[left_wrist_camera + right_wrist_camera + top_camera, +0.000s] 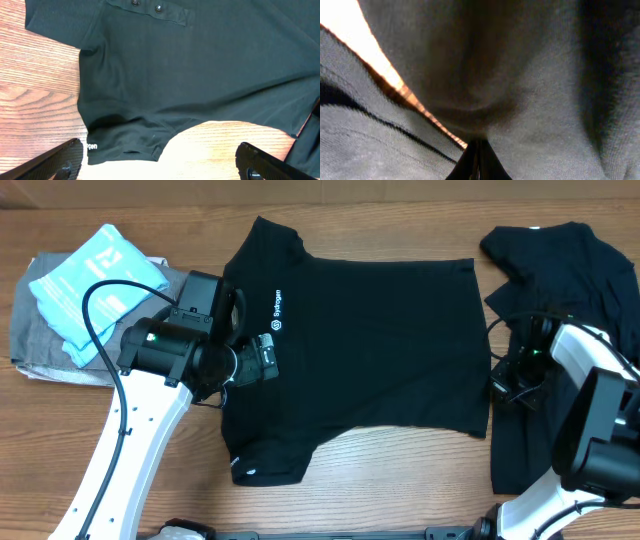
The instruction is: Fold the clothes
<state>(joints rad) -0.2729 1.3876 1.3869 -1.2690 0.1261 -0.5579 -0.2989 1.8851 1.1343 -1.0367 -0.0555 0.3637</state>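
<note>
A black polo shirt is lying spread flat mid-frame on the wooden table, with its collar pointing left. The left gripper is hovering over the collar end, jaws wide apart. At right, the right gripper is pressing its jaws together on black fabric between the shirt's hem and a second black garment. Which piece it is pinching is unclear.
</note>
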